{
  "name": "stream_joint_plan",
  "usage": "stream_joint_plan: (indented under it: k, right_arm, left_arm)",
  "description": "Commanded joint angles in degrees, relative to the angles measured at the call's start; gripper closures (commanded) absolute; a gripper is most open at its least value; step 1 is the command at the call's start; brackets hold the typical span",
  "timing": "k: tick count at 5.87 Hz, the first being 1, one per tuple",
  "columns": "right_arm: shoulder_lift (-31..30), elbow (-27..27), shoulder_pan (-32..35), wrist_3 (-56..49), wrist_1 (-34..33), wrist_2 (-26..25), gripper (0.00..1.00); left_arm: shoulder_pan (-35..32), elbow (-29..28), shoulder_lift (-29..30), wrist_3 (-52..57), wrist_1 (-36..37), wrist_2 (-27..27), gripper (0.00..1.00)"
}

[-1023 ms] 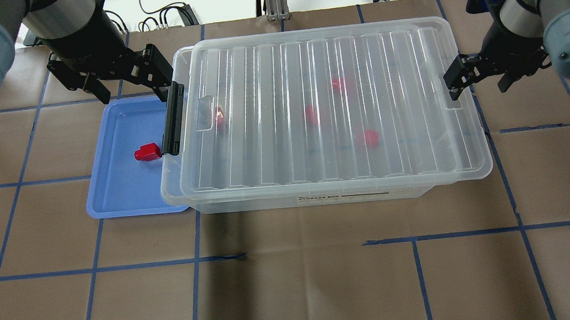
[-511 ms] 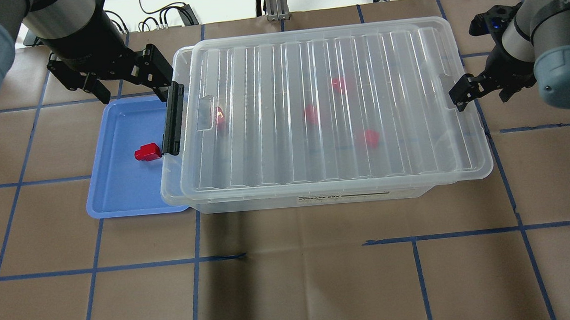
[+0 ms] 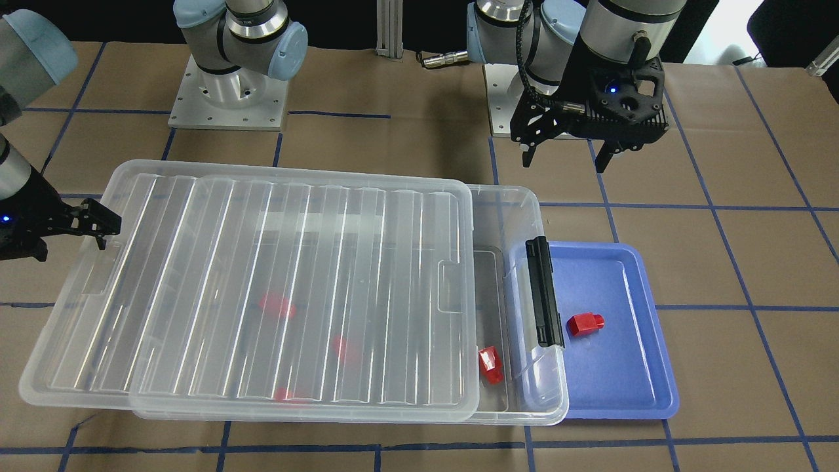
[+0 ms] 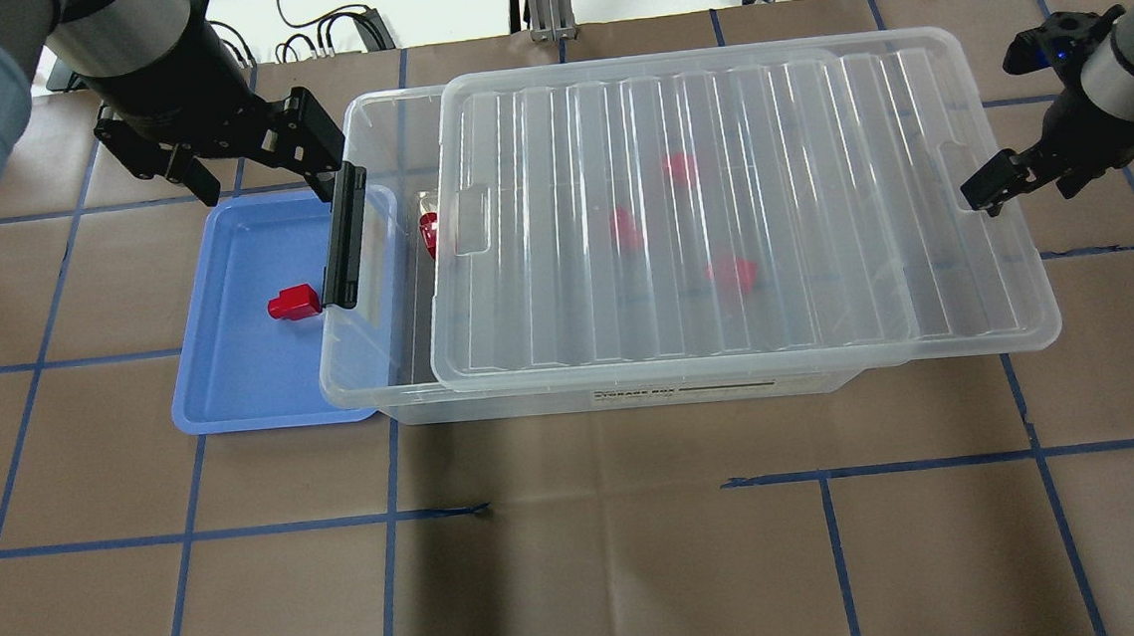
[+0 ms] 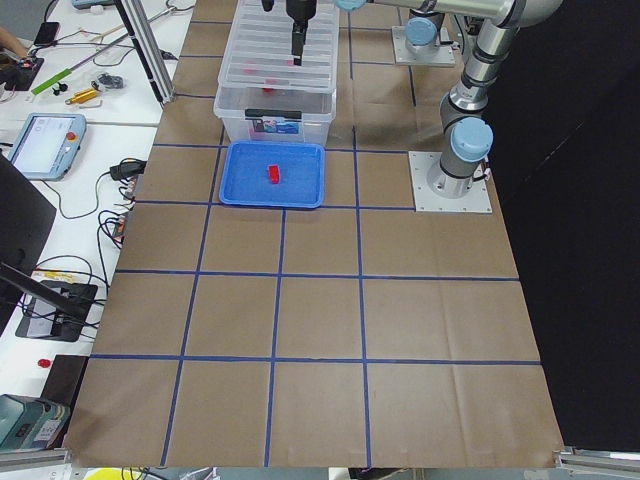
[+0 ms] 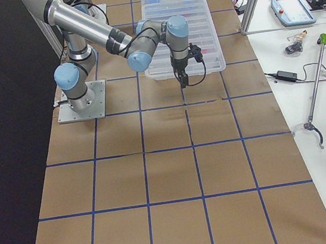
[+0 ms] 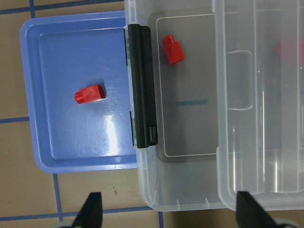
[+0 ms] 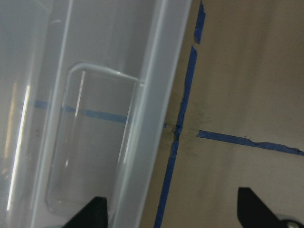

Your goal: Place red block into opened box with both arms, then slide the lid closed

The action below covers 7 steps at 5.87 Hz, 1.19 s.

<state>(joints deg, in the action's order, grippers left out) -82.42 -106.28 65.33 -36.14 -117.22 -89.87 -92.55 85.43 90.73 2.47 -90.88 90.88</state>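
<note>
One red block lies in the blue tray. Another red block rests in the uncovered latch end of the clear box. Further red blocks show blurred under the ribbed lid, which sits shifted toward my right arm and overhangs that end of the box. My right gripper is open and straddles the lid's end rim, one finger at the notch. My left gripper hangs open and empty above the tray's far edge by the black latch.
The blue tray butts against the box's latch end. Brown paper with blue tape lines covers the table. Cables and tools lie past the table's far edge. A side bench with devices runs along one side in the exterior left view.
The lid has slid toward my right arm, uncovering the latch end of the box and one red block. My right gripper moved outward with it. The left gripper stayed put.
</note>
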Motion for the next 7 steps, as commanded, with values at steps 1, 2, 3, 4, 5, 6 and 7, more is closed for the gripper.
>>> stream_joint_plan:
  k: [1, 2, 3, 4, 5, 6, 7]
  right_arm:
    - [0.86, 0.11, -4.91, -7.50, -2.74, -0.04, 0.00]
    - [1.64, 0.55, -7.56, -10.24, -2.84, 0.04, 0.00]
    - [1.74, 1.60, -9.41, -12.79, -3.97, -0.30, 0.00]
    - [0.78, 2.48, -9.51, -12.30, -3.29, -2.83, 0.00]
    - [-0.19, 2.57, -9.25, -10.90, -2.76, -3.29, 0.00]
    - [-2.37, 2.57, -8.99, -7.40, -1.01, -3.12, 0.00]
    - [-5.44, 3.53, -6.99, -1.89, 3.62, -2.94, 0.00]
  left_arm:
    - [0.44, 0.09, 0.32, 6.43, 0.18, 0.00, 0.02]
    - [2.27, 0.09, -0.02, 15.28, 0.09, -0.09, 0.02]
    - [5.68, 0.35, -0.11, 27.99, 0.09, 0.17, 0.03]
    - [9.19, 1.13, 1.02, 44.12, 0.35, -0.26, 0.03]
    - [11.14, 2.62, 2.16, 55.77, 4.09, -0.44, 0.02]
    - [12.21, 5.25, 4.78, 63.81, 10.31, -0.53, 0.02]
    - [12.31, 7.45, 7.42, 73.46, 17.33, -0.44, 0.02]
